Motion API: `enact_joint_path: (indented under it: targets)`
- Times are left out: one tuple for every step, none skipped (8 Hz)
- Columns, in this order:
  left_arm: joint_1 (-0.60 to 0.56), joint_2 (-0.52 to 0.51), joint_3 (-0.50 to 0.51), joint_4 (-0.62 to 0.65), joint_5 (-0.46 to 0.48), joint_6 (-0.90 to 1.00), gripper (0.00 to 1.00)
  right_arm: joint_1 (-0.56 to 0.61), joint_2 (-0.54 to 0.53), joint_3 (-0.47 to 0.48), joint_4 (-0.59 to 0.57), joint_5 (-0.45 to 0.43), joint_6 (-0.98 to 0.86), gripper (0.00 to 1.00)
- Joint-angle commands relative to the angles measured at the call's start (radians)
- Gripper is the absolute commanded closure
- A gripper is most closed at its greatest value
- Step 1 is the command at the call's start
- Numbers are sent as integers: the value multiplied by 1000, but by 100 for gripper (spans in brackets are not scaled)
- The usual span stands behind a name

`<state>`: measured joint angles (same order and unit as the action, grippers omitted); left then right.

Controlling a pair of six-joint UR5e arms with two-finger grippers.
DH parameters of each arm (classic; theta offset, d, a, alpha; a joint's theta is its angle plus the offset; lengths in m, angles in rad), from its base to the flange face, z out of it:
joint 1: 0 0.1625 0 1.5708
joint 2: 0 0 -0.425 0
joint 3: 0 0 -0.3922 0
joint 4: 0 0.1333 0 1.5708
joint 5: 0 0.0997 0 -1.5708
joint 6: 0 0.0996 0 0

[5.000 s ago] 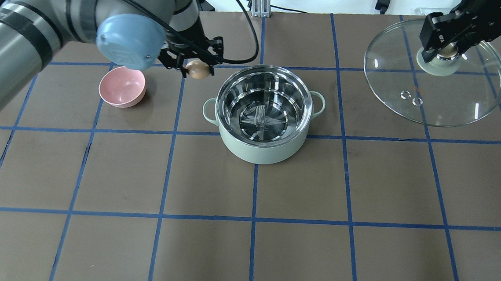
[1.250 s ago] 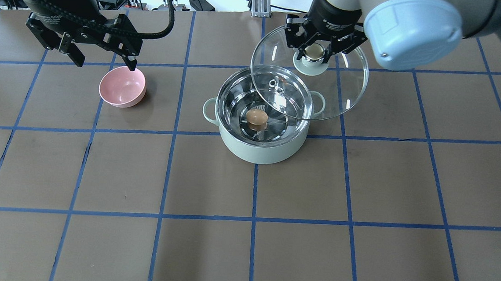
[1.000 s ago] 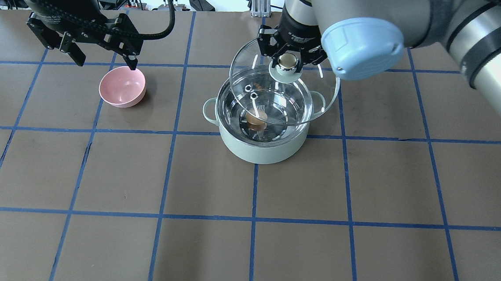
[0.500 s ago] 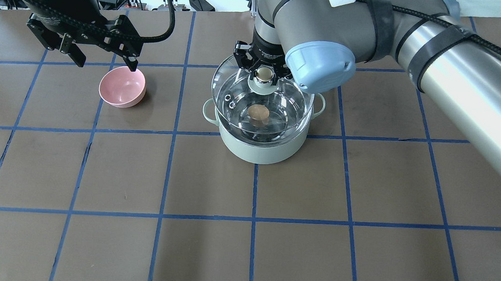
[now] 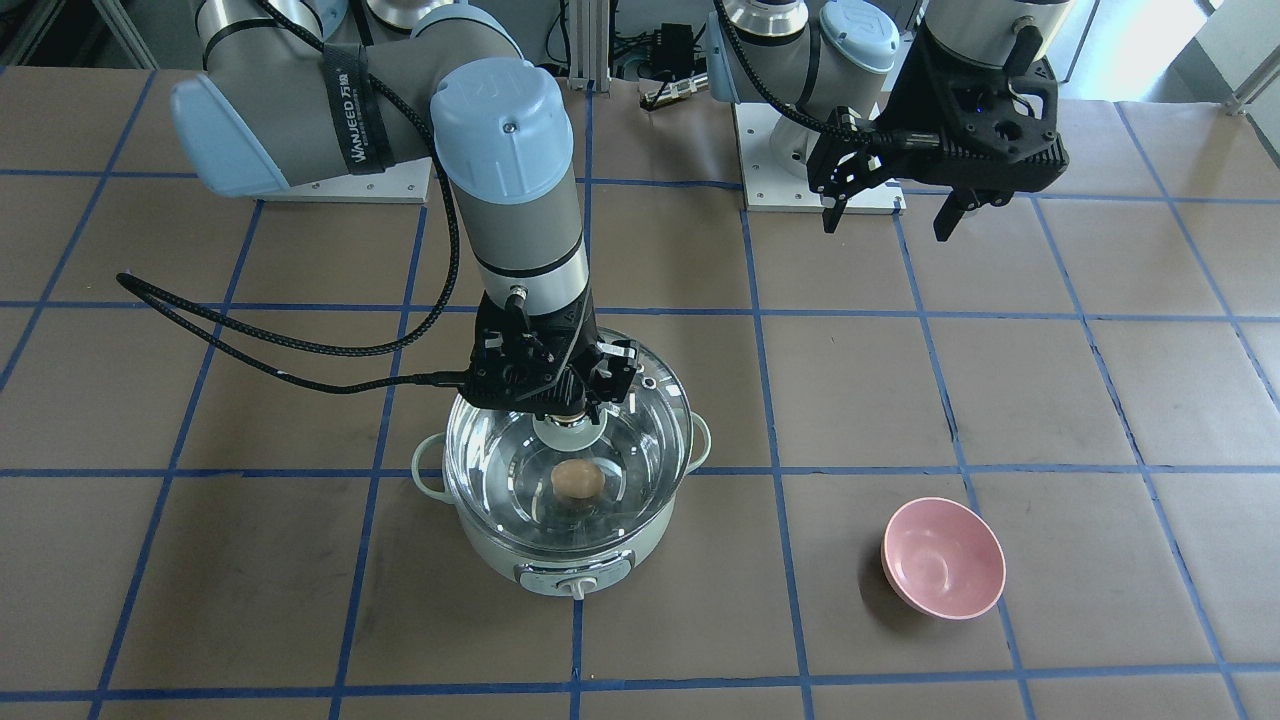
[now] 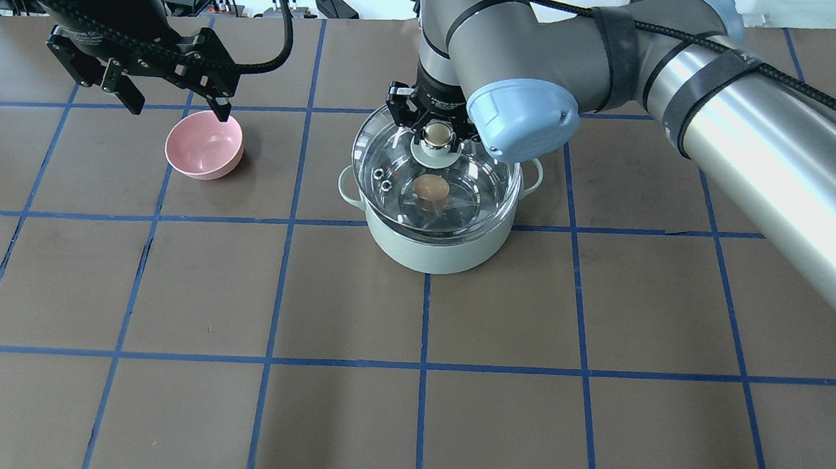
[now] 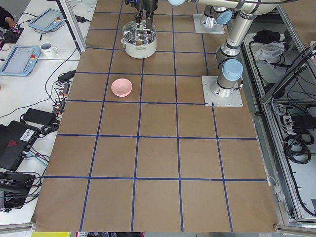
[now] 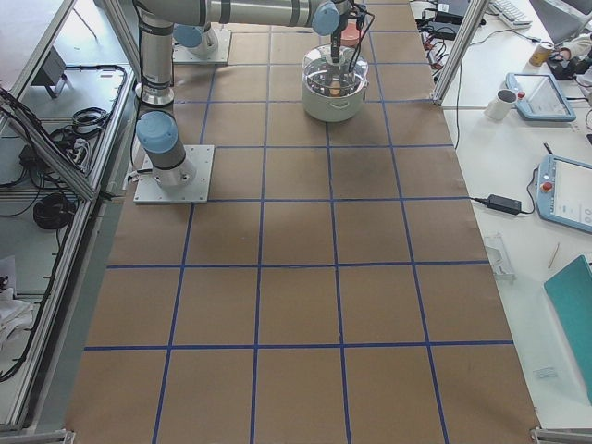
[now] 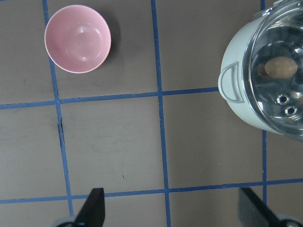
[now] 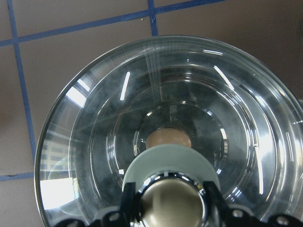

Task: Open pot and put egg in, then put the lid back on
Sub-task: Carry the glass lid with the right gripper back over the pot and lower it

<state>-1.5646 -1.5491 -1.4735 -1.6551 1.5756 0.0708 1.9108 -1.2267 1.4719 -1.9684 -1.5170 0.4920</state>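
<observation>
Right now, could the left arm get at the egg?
Probably not. The egg lies inside the pot under the glass lid, which covers the opening and is gripped by the right gripper. The left gripper hangs open, off by the pink bowl.

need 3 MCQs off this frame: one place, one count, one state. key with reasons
1. Where is the small tan-brown oval egg?
A. Inside the round mint-green electric pot, under the round clear glass lid
B. On the table
C. Held in mid-air

2. How many vent holes show in that lid?
A. None
B. Two
C. Five

3. What is the left gripper doing?
A. Shut on the egg
B. Shut on the lid
C. Open, holding nothing

Key:
1 A: the egg shows through the glass on the pot's steel bottom.
2 B: the left wrist view shows a pair near the rim.
3 C: its fingers are spread with nothing between; the right gripper grips the lid's beige knob.
</observation>
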Motion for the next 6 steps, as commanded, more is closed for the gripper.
enact_joint_path:
  targets:
    - [0, 0, -1, 0, 0, -2, 0, 1, 10, 4, -9, 0, -21, 86]
    - [0, 0, -1, 0, 0, -5, 0, -1, 12, 7, -9, -2, -24, 84]
    - [0, 1, -1, 0, 0, -5, 0, -1, 10, 8, -10, -5, -27, 82]
    - [-6, 1, -2, 0, 0, -6, 0, -1, 12, 10, -10, -5, -26, 82]
    - [-12, 1, -1, 0, 0, -8, 0, -1, 12, 11, -9, -2, -24, 79]
    - [-15, 1, -2, 0, 0, -8, 0, -1, 12, 19, -12, -2, -26, 77]
